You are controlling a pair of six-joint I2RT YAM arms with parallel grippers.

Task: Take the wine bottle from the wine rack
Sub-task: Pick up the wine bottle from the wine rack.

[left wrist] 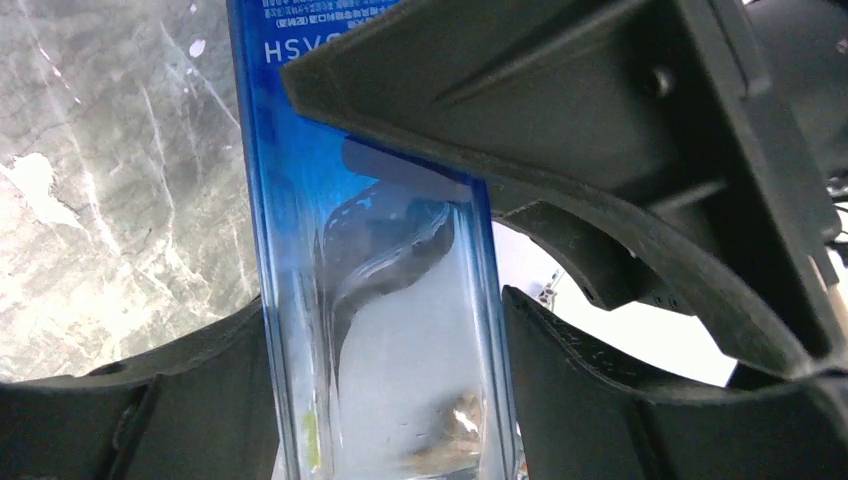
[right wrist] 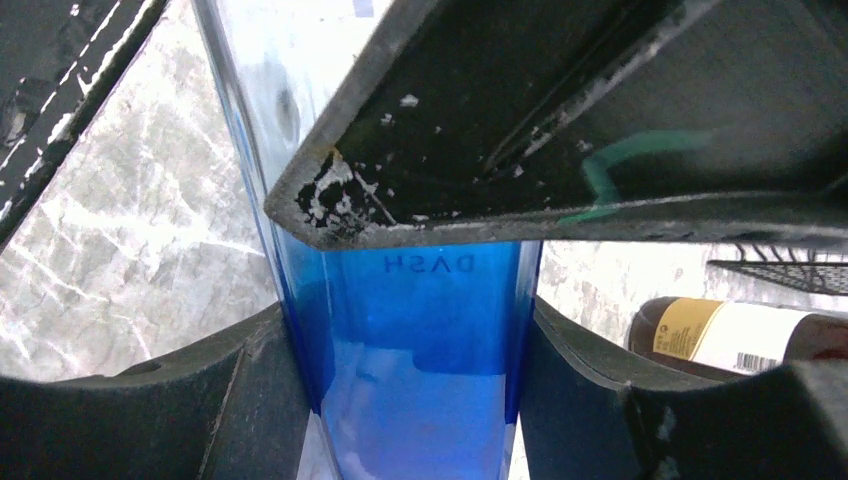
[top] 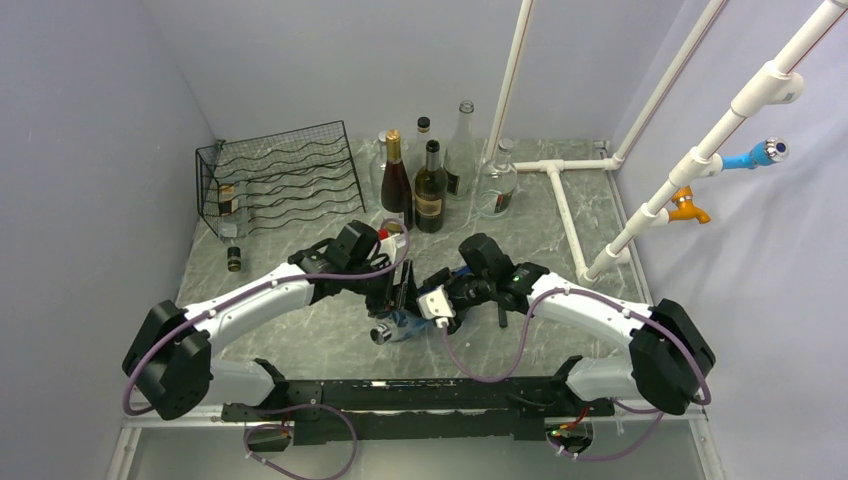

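1. Top external: I saw the blue wine bottle [top: 398, 325] lying between both sets of fingers. The left gripper [top: 402, 292] and right gripper [top: 440, 305] met over it, well apart from the wine rack [top: 285, 180] beyond them.
2. Left wrist: glass sat between the left fingers [left wrist: 150, 400], close on both sides. Whether they pinched it I could not tell.
3. Right wrist: the right fingers [right wrist: 590, 390] pinched the bottle, both sides on glass. I judged this a handover, and one grip should be firm before the other lets go.

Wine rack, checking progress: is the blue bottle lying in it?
No, the blue bottle shows well apart from the wine rack, out in front of it.
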